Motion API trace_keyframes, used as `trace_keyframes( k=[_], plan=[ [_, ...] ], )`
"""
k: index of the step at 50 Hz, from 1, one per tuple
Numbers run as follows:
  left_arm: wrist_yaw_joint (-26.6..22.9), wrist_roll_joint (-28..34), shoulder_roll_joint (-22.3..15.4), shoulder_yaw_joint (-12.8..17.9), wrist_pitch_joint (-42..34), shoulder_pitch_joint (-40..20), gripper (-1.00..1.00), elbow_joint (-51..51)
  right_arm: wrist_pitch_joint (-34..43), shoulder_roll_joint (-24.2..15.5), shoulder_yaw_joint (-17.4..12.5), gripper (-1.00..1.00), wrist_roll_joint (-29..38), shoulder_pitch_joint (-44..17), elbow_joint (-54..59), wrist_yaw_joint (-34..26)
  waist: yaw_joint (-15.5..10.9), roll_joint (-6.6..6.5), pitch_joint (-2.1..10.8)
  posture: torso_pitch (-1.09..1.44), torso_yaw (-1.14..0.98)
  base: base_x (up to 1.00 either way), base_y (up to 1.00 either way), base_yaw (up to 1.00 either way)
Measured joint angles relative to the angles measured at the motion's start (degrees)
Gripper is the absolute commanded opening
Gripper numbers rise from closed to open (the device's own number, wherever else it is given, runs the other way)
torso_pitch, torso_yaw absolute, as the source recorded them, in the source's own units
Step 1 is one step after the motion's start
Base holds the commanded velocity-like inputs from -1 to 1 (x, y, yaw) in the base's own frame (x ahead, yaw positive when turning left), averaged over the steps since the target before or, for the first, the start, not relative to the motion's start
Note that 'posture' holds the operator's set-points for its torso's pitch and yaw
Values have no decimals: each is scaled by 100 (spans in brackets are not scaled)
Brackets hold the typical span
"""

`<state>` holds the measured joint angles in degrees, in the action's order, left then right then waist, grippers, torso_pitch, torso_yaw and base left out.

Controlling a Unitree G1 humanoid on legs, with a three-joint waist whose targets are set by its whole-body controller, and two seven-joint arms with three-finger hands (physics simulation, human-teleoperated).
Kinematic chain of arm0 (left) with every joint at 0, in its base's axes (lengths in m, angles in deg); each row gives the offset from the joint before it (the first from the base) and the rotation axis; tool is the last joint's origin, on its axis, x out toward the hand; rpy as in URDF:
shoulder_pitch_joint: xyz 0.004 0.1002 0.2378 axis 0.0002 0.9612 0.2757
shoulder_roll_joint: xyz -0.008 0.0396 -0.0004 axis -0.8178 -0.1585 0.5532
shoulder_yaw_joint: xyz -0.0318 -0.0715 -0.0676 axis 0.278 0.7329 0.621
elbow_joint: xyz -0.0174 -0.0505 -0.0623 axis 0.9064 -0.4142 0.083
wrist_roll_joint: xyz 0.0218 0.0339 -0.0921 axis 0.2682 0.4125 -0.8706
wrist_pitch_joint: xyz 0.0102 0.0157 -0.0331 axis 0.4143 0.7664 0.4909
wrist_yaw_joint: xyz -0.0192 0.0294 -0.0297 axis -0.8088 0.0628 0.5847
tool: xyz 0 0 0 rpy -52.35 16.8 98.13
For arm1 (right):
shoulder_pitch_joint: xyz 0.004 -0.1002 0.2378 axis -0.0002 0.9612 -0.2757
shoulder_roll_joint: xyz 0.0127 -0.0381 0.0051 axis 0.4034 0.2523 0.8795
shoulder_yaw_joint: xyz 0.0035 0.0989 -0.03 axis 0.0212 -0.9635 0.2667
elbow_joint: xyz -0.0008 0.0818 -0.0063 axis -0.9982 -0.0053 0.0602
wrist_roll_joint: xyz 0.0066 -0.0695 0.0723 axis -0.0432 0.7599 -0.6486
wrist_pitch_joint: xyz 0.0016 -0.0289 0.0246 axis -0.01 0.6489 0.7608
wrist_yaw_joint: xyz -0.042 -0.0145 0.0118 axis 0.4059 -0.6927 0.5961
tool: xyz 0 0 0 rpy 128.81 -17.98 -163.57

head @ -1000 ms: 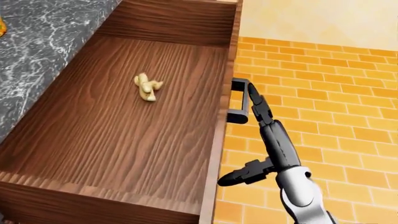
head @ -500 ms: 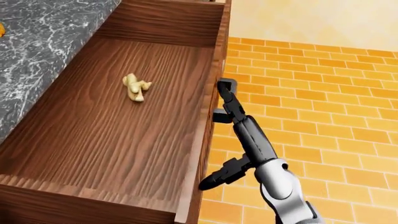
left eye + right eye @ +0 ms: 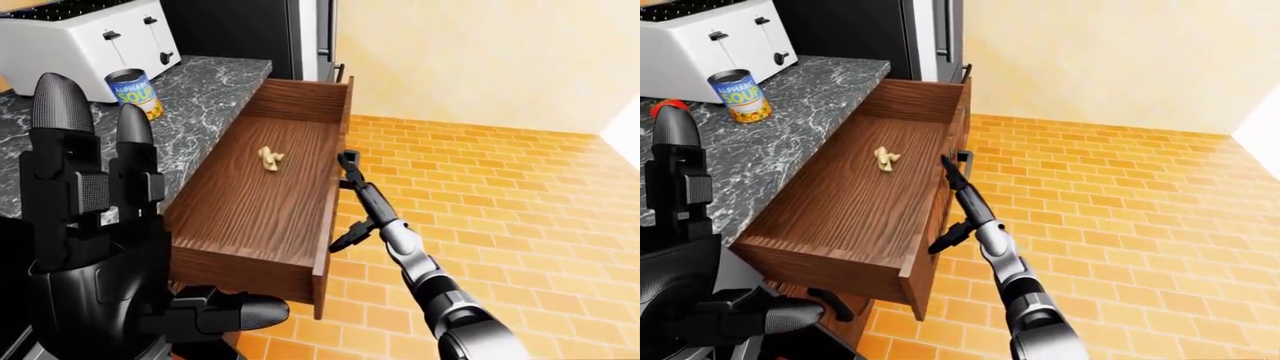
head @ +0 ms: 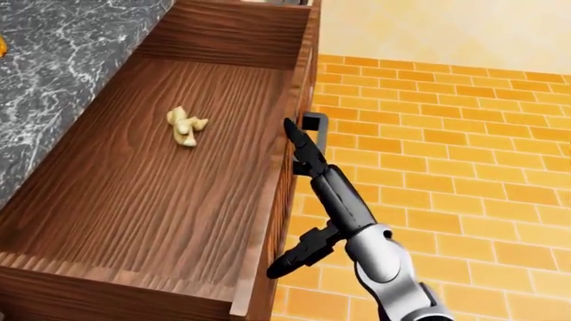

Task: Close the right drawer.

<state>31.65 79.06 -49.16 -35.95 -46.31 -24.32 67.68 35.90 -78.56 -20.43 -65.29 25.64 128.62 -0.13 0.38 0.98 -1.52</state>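
The right drawer, dark wood, stands pulled wide out from under the marble bench with one pale scrap inside, the right hand stretched long, fingers spread, fingertips against the front panel, past the single black handle, the left hand raised and splayed.

Orange brick floor, cream wall, grey marble counter.

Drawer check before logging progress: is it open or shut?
Open. The drawer juts out from the counter, its wooden floor exposed, right hand at its front panel.
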Motion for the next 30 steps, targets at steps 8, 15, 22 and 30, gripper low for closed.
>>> trace_keyframes(
  k=[8,15,22,30],
  plan=[
    [-37,-11,36,36,-2,-8,100,0,-10,65,23,100,35,-29,20,-86,5,-7,10,0,0,0,0,0],
    [-9,-31,-3,49,-26,-42,100,2,-9,134,19,100,22,-92,95,-116,25,-15,16,0,0,0,0,0],
    [6,-39,-11,50,-43,-50,100,1,-39,207,46,100,46,-150,138,-195,46,-26,23,0,0,0,0,0],
    [-40,-40,41,75,-31,-34,100,1,-80,304,41,100,59,-231,283,-162,68,-34,30,0,0,0,0,0]
  ],
)
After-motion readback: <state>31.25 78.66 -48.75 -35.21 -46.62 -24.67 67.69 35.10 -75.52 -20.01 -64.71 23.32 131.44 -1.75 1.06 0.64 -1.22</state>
